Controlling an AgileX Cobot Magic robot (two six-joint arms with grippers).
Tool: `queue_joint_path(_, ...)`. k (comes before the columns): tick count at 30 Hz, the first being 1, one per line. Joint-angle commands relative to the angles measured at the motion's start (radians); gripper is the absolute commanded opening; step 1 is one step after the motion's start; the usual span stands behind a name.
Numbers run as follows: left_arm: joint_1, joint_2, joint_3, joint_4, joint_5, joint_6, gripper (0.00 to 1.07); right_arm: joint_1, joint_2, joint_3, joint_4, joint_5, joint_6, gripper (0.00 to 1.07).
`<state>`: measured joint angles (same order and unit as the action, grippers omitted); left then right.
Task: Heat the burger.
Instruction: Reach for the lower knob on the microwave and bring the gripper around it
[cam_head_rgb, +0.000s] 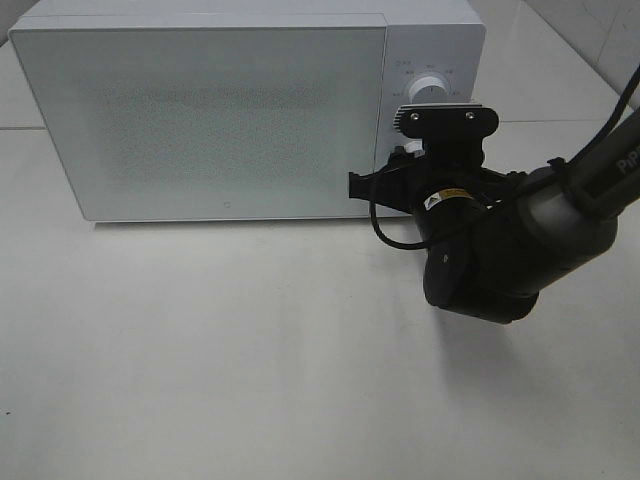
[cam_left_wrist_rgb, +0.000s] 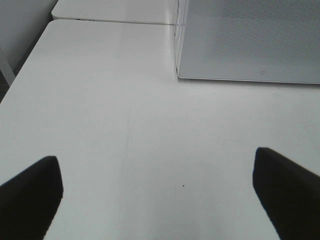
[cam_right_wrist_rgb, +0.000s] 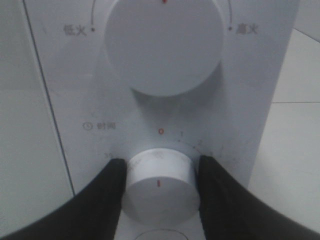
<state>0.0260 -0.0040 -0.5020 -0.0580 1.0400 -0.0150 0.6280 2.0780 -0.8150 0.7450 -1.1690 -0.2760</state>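
The burger is hidden; the white microwave (cam_head_rgb: 200, 120) has its door closed. In the right wrist view my right gripper (cam_right_wrist_rgb: 160, 192) is shut on the lower timer knob (cam_right_wrist_rgb: 160, 200), with one black finger (cam_right_wrist_rgb: 107, 200) pressed on each side of it. The knob's red mark points up toward the 0. The larger power knob (cam_right_wrist_rgb: 162, 45) sits above it. From the high camera, my right arm (cam_head_rgb: 480, 250) reaches to the control panel (cam_head_rgb: 430, 88), and its fingers are hidden behind the wrist. My left gripper (cam_left_wrist_rgb: 160, 200) is open over bare table.
The microwave (cam_left_wrist_rgb: 250, 40) stands at the back of the white table (cam_head_rgb: 200, 350). The table's left edge (cam_left_wrist_rgb: 25, 75) shows in the left wrist view. A second white table surface (cam_left_wrist_rgb: 115, 10) adjoins behind.
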Motion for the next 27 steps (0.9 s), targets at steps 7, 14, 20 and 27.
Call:
queue_joint_path(7,0.001,-0.026,0.003,-0.002,-0.004,-0.005,0.98,-0.009,-0.019,-0.026,-0.107,-0.074,0.288,0.0)
queue_joint_path(14,0.001,-0.026,0.003,-0.002,-0.004,-0.005,0.98,-0.01,-0.016,-0.026,-0.129,-0.026,0.534,0.0)
queue_joint_path(20,0.001,-0.026,0.003,-0.002,-0.004,-0.005,0.98,-0.01,-0.016,-0.026,-0.172,-0.024,0.679,0.0)
queue_joint_path(27,0.001,-0.026,0.003,-0.002,-0.004,-0.005,0.98,-0.01,-0.016,-0.026,-0.215,-0.033,0.801,0.0)
